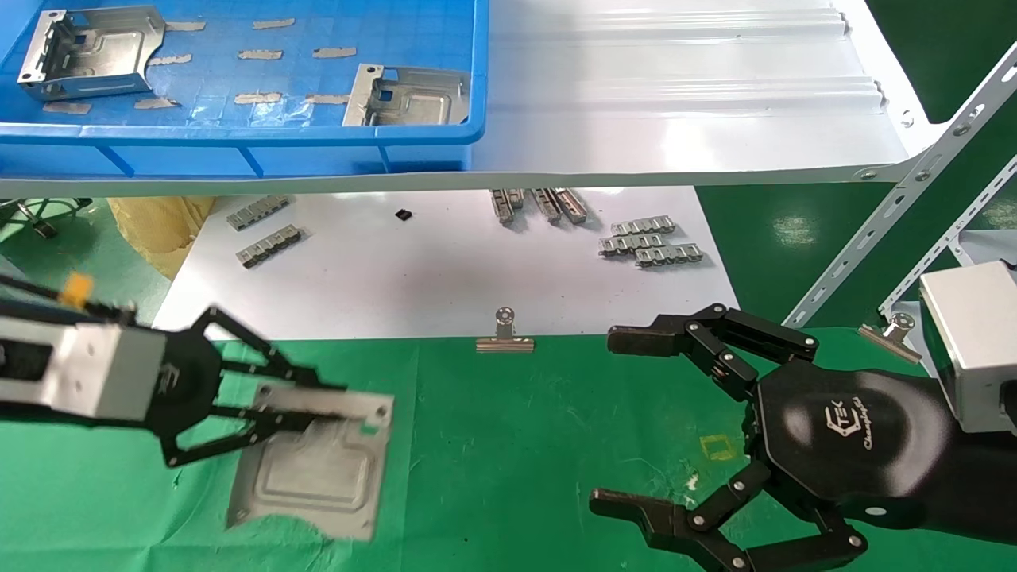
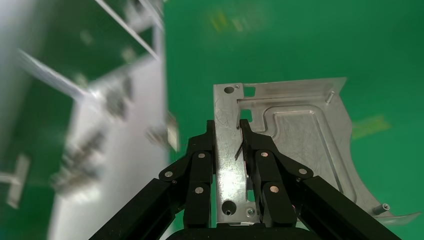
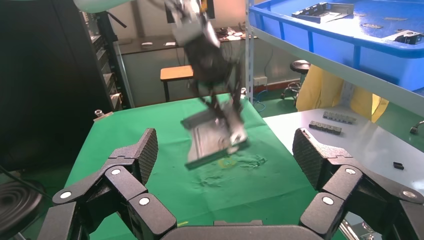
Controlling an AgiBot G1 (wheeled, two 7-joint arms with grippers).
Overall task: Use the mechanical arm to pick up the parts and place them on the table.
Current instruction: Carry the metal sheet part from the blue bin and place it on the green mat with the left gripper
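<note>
My left gripper is shut on the folded edge of a silvery stamped part and holds it tilted well above the green table at the front left. In the left wrist view the gripper pinches the perforated edge of the part from both sides. My right gripper is open and empty over the cloth at the front right. The right wrist view shows its wide-spread gripper and, farther off, the held part. Two more parts lie in the blue bin.
The blue bin stands on a white ribbed shelf above the table. A white sheet behind the cloth bears grey toothed strips. A binder clip sits on its front edge. Slanted shelf struts stand at the right.
</note>
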